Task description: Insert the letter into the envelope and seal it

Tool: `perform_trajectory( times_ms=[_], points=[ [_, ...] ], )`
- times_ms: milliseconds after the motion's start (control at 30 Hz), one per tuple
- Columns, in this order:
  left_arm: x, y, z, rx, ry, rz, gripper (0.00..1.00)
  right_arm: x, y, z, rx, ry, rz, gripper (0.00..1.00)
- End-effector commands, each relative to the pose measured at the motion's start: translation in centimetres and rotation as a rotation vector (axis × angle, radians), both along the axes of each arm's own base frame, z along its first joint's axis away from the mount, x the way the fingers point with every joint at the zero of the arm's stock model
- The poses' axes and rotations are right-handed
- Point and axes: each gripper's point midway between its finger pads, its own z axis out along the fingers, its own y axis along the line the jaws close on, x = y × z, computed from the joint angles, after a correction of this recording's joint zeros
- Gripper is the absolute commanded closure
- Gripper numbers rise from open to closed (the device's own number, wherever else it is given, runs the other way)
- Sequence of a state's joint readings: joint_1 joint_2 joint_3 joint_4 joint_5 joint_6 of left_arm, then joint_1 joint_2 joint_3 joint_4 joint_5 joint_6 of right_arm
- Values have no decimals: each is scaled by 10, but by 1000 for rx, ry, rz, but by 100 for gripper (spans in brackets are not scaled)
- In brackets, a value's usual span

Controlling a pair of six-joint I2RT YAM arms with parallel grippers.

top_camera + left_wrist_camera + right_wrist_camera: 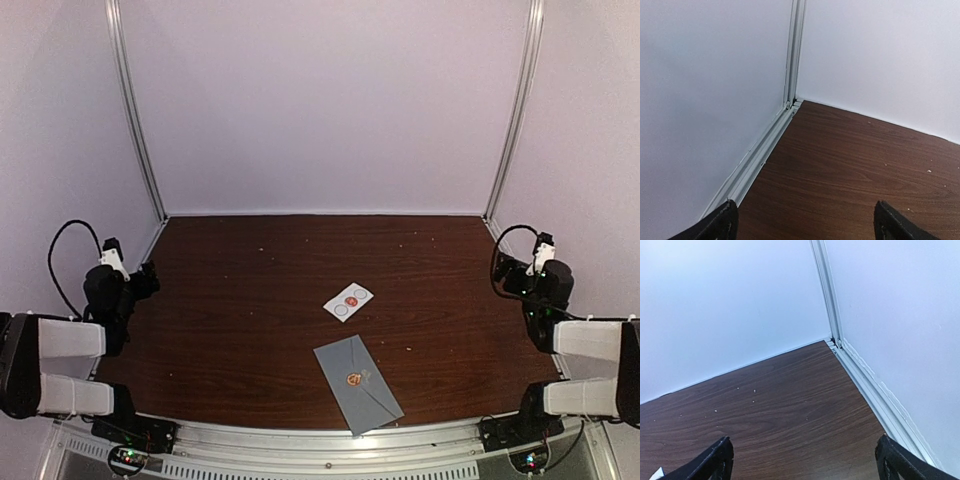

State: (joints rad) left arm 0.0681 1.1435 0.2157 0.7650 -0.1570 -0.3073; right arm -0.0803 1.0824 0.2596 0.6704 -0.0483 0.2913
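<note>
The grey-blue envelope (357, 383) lies flat near the table's front edge, a little right of centre, with its flap down and a red round sticker on it. No separate letter shows. My left gripper (148, 279) rests at the left side, open and empty; its fingertips (720, 225) show spread wide in the left wrist view. My right gripper (505, 274) rests at the right side, open and empty; its fingertips (715, 460) are spread wide too. Both grippers are far from the envelope.
A small white card (348, 298) with round stickers, one red, lies on the brown wooden table (250, 290) just behind the envelope. White walls with metal corner posts (135, 110) enclose the table on three sides.
</note>
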Motion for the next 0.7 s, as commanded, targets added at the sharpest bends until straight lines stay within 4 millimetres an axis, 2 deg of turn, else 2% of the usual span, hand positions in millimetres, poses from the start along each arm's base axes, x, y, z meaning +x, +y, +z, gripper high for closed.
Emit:
perform_trajectory(
  times_ms=[0,133,667],
  points=[
    [3,8,27,70,-113,45,4,-9,-13,25,-68,-151,-71,0],
    [10,10,20,75,-67,50,4,-6,-10,22,-67,-140,-52,0],
    [8,6,19,92,-91,27,4,-9,-10,22,-76,-153,-53,0]
  ],
)
